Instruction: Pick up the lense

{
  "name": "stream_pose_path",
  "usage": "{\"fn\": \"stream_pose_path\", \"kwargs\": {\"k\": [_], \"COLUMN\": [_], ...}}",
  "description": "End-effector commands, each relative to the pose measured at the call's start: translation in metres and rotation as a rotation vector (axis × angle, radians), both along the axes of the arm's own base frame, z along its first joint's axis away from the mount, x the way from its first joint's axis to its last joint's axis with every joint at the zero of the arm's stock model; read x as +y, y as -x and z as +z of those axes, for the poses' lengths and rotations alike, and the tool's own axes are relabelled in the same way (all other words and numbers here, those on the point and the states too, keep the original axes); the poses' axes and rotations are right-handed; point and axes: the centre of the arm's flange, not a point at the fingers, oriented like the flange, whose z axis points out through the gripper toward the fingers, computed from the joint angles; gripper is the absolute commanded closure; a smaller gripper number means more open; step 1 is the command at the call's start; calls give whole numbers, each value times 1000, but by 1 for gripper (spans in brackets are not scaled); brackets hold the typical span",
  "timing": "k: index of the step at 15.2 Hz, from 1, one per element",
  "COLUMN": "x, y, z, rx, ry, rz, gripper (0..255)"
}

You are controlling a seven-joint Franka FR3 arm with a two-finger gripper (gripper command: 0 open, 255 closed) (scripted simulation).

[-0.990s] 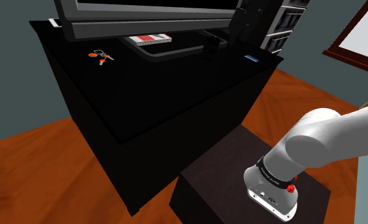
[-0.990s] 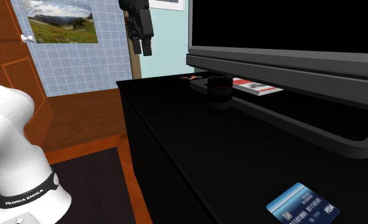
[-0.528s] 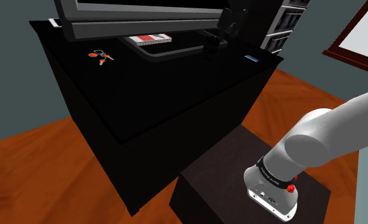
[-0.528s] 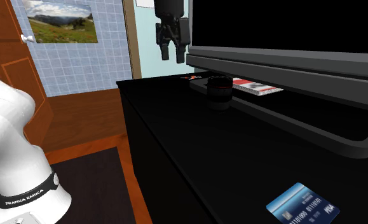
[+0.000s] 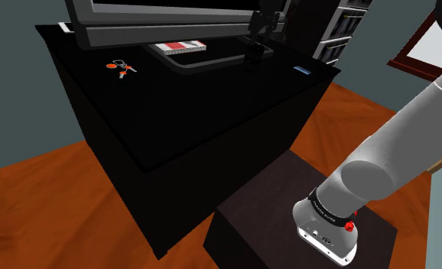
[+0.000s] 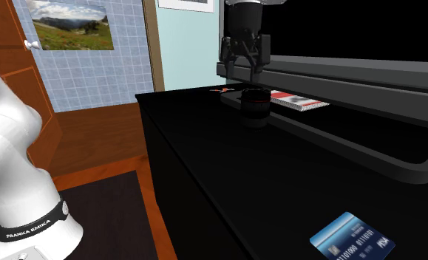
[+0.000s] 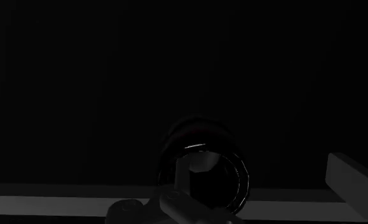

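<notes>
The lens (image 6: 255, 105) is a short black cylinder with a thin red ring, standing upright on the black cabinet (image 6: 205, 162) just in front of the TV's base. In the shoulder view the lens (image 5: 255, 53) sits near the cabinet's far right part. My black gripper (image 6: 245, 71) hangs directly above it, pointing down, fingers (image 6: 225, 62) open and apart with nothing between them. A short gap separates the fingertips from the lens top. The wrist view looks down on the lens (image 7: 204, 170), dim against the dark surface.
A large TV (image 6: 338, 44) stands close behind the gripper, and its base frame (image 6: 397, 159) runs along the cabinet. A red-and-white book (image 6: 297, 100) lies under the screen. Orange keys (image 5: 120, 67) and a blue card (image 6: 351, 236) lie on the cabinet.
The gripper has travelled toward the TV, to the second exterior view's right, and lowered until it hangs over the lens. The lens has not moved.
</notes>
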Motion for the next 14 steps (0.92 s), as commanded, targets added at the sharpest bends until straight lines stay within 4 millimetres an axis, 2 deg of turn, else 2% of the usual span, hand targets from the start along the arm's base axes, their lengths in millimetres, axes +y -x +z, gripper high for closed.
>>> {"fn": "stream_pose_path", "kwargs": {"k": [1, 3, 4, 11, 13, 14], "x": [-15, -29, -29, -29, -29, -29], "y": [-24, -47, -48, -48, -48, -49], "z": [-6, -13, -13, -53, -53, -53], "rx": [8, 16, 17, 17, 17, 17], "ry": [0, 0, 0, 0, 0, 0], "rz": [4, 8, 8, 8, 8, 8], "gripper": [0, 0, 0, 0, 0, 255]}}
